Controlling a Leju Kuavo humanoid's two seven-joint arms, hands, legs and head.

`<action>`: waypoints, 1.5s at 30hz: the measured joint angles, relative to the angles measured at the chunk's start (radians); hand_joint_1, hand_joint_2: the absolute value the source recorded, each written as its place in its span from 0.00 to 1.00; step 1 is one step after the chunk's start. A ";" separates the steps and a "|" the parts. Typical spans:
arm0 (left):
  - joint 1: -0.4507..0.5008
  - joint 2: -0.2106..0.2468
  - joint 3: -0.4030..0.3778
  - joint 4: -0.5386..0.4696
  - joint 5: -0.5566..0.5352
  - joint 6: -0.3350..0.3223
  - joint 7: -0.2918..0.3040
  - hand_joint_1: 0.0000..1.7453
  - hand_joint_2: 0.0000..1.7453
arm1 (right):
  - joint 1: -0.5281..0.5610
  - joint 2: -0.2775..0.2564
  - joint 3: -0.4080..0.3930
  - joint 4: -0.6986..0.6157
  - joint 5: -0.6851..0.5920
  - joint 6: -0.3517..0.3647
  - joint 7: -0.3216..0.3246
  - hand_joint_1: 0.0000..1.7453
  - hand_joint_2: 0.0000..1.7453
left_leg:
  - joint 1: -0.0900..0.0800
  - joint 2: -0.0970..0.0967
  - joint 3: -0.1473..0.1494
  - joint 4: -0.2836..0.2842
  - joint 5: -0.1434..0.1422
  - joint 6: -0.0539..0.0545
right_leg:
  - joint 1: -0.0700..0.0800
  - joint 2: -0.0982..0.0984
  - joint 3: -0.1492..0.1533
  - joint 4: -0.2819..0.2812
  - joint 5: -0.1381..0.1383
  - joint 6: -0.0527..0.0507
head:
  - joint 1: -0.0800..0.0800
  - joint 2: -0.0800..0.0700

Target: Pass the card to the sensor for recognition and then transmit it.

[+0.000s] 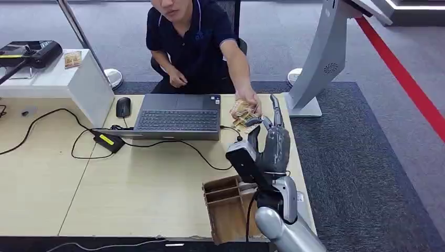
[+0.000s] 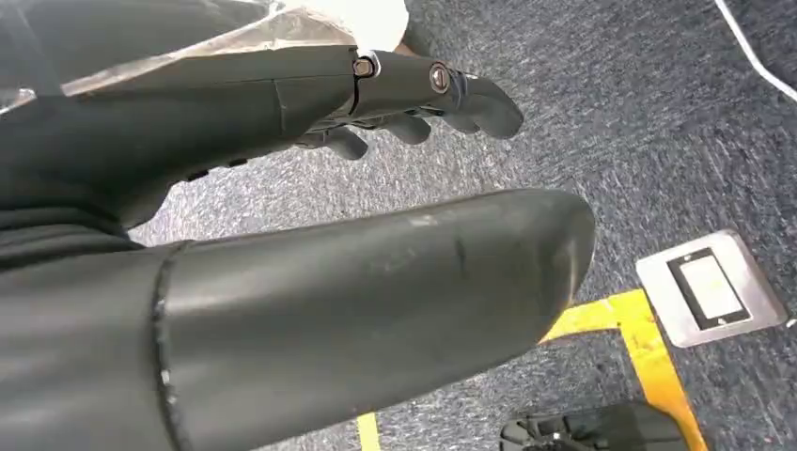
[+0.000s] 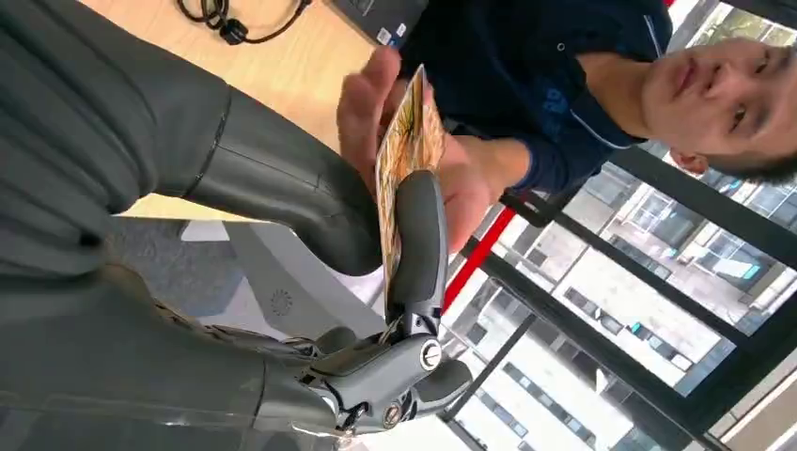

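One card (image 3: 406, 155) is sitting at the meeting point of two hands: the right robot hand (image 1: 270, 140) is pinching it between its thick thumb and a dark finger (image 3: 418, 235), while the person's hand (image 1: 246, 107) is closing around its far end. In the head view the card (image 1: 242, 113) is showing as a small patterned slip above the far right part of the tabletop (image 1: 131, 194), just beyond the robot's fingertips and beside the laptop (image 1: 178, 116). Its long axis is running away from the robot hand toward the person, so the free end is already lying in the person's palm and the held end is staying on the robot's side. Judging from this, the handover is the step in progress, and the coming move is turning on the robot easing its pinch without dragging the card sideways. The right arm is by far the nearer one; the left robot hand (image 2: 376, 254) is hanging low over grey carpet (image 2: 601, 103), with its fingers (image 2: 414, 117) stretched open and nothing between them. A wooden card box (image 1: 226, 207) is standing at the near tabletop edge below the raised forearm, and a mouse (image 1: 123, 106) is lying left of the laptop.
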 joint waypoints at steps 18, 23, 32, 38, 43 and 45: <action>0.000 0.000 0.000 0.000 0.001 0.000 0.000 0.00 0.00 | -0.001 0.002 0.001 0.008 0.003 0.000 0.000 0.00 1.00 | 0.000 0.000 0.000 0.000 0.000 0.000 | 0.000 0.000 0.000 0.000 0.000 0.000 | 0.000 0.000; 0.000 0.000 0.000 0.000 0.000 0.000 0.000 0.00 0.00 | -0.001 0.002 0.001 0.008 0.004 0.000 0.003 0.00 1.00 | 0.000 0.000 0.000 0.000 0.000 0.000 | 0.000 0.000 0.000 0.000 0.000 0.000 | 0.000 0.000; 0.000 0.000 0.000 0.000 0.003 0.000 0.000 0.00 0.00 | -0.009 0.002 0.003 0.009 0.028 0.000 0.027 0.00 1.00 | 0.000 0.000 0.000 0.000 0.000 0.000 | 0.000 0.000 0.000 0.000 0.000 0.000 | 0.000 0.000; 0.001 0.000 0.000 0.000 0.015 0.002 0.000 0.00 0.00 | 0.008 0.002 -0.003 -0.012 0.002 -0.001 0.027 0.00 1.00 | 0.000 0.000 0.001 0.000 0.000 0.000 | 0.000 0.000 0.000 0.000 0.000 0.000 | 0.000 0.000; 0.001 0.000 0.000 0.000 0.029 0.006 0.003 0.00 0.00 | 0.055 -0.006 -0.019 -0.057 -0.038 -0.001 0.025 0.00 1.00 | 0.000 0.000 0.000 0.000 0.000 0.000 | 0.000 0.000 0.000 0.000 0.000 0.000 | 0.000 0.000; 0.002 0.001 0.001 0.000 0.037 0.008 0.008 0.00 0.00 | 0.089 -0.011 -0.030 -0.087 -0.061 -0.001 0.023 0.00 1.00 | 0.000 0.000 0.000 0.000 0.000 0.000 | 0.000 0.000 0.000 0.000 0.000 0.000 | 0.000 0.000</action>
